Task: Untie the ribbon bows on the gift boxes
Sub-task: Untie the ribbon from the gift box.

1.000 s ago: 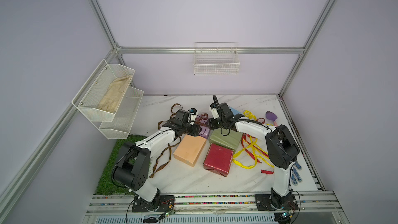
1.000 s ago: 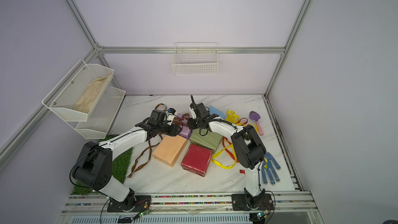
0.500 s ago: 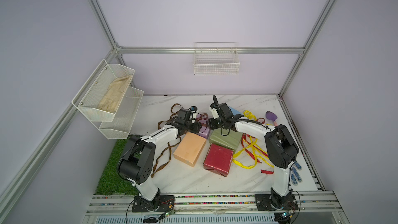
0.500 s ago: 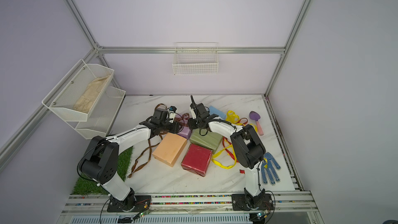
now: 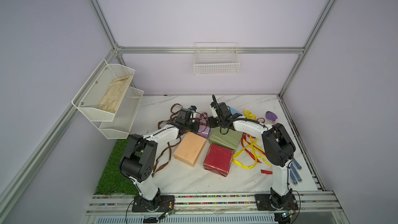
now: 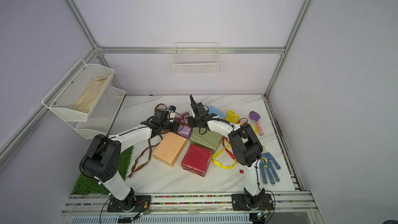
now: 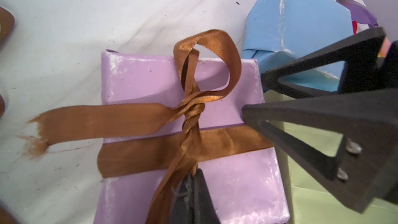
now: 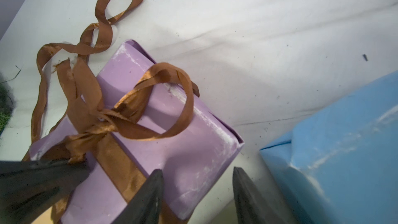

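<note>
Robot lab test cell — aluminium frame (image 5: 206, 50), plain lilac walls (image 5: 193, 7), marble-look tabletop (image 5: 193, 182).

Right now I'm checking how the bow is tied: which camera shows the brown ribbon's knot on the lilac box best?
The left wrist view: the knot sits centred and sharp on the lilac box. The right wrist view shows it side-on, blurrier. Both top views show it too small to read.
</note>
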Robot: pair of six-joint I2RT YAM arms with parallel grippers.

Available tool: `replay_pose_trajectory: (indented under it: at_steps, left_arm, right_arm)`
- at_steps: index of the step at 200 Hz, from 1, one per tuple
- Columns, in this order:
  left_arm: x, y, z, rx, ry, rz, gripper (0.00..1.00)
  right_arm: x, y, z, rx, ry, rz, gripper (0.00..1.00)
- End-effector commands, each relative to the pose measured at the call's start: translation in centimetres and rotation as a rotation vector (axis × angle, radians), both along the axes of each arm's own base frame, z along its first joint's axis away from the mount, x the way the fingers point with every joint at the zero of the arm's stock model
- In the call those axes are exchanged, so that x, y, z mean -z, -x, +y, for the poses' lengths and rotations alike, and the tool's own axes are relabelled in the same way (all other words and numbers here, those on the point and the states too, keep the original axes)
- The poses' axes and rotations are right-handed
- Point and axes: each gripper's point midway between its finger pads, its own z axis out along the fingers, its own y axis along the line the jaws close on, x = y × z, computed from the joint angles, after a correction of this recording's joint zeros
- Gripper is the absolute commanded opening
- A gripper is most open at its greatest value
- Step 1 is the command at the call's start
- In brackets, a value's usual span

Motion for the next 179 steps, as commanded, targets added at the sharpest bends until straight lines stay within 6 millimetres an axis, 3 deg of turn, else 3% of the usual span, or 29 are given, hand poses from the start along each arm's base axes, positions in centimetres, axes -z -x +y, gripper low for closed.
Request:
replay_pose_trajectory:
  at_steps: [1,55,86,90,143,179]
  left_arm:
    - [-1.8,1.2,-0.4,0.031,0.039,-0.016,0.00]
    - [-4.0,7.5,-2.5,0.239,0.200,0.010,0.01]
    - [-2.9,10.4,-3.0,0.302,0.234,0.062,0.04]
    - [-3.9,10.8,-3.0,0.313,0.247,0.038,0.04]
    - [-3.4,15.7,-5.3,0.464,0.313,0.091,0.12]
    - [-2.3,17.0,-5.7,0.497,0.321,0.111,0.21]
  right_arm:
    - [1.0,-0.2,-0.1,0.006,0.044,0.002,0.58]
    - [2.6,-0.7,0.3,0.011,0.048,0.029,0.61]
    - [3.2,-1.0,0.6,0.017,0.039,0.041,0.60]
    - [3.2,-1.0,0.7,0.018,0.038,0.042,0.60]
    - [3.4,-1.1,0.8,0.016,0.035,0.049,0.61]
    - [3.6,-1.1,0.9,0.017,0.034,0.054,0.61]
